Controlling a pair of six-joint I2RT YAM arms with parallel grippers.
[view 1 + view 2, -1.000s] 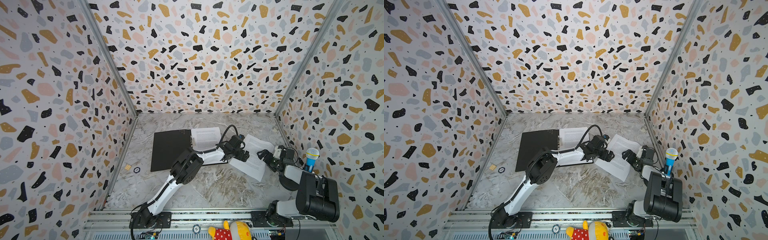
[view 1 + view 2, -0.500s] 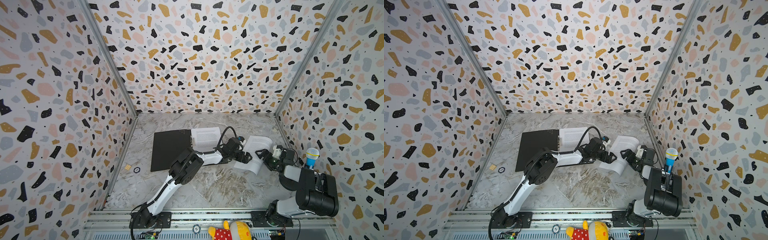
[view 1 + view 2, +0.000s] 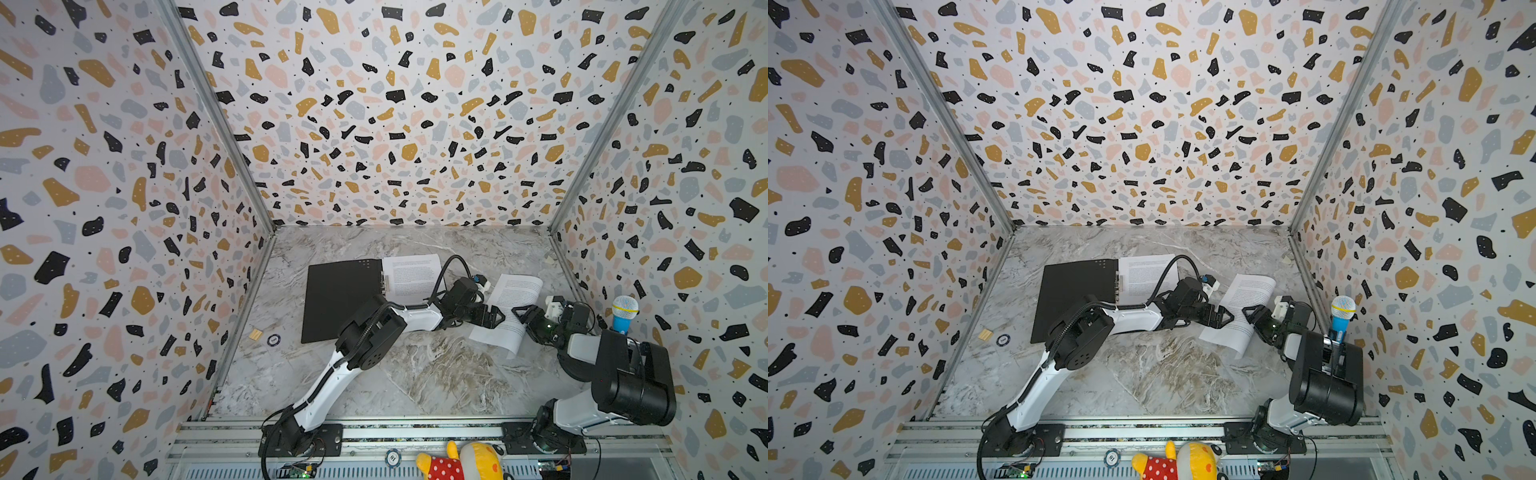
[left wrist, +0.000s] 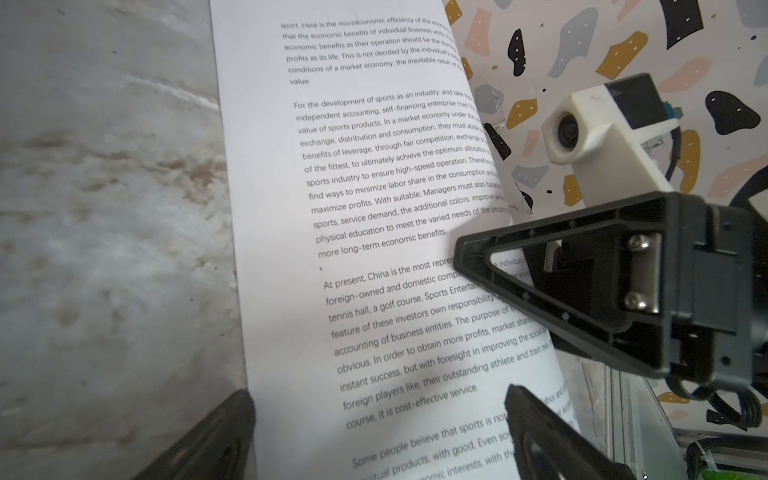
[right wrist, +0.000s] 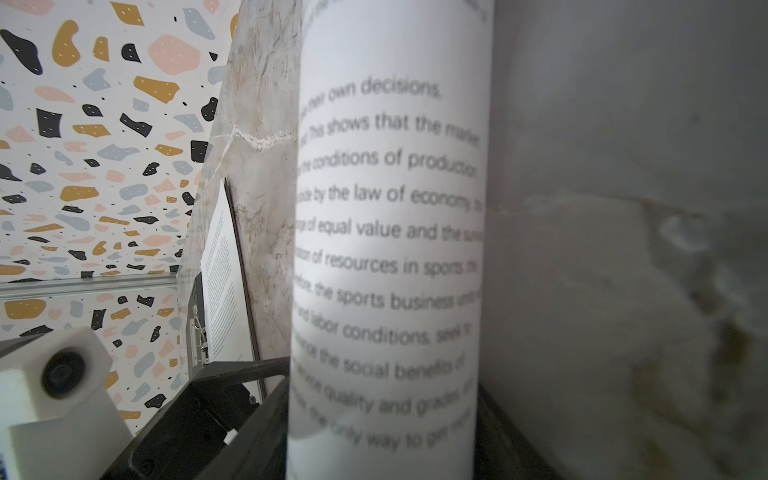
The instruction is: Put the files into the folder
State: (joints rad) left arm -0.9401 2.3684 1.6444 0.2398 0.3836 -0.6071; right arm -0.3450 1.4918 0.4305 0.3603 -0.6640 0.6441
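Left pincer (image 3: 496, 318) — spread wide at loose sheet (image 3: 515, 295) | right pincer (image 3: 524, 319) — around sheet's edge, grip unclear | folder (image 3: 338, 299) open

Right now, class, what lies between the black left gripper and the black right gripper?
A white paper sheet of printed text, shown in both top views between the left gripper and right gripper.

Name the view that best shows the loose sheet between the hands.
Left wrist view: the sheet is close, print sharp and readable. Both top views show most of it, small. Right wrist view shows it bowed, blurred.
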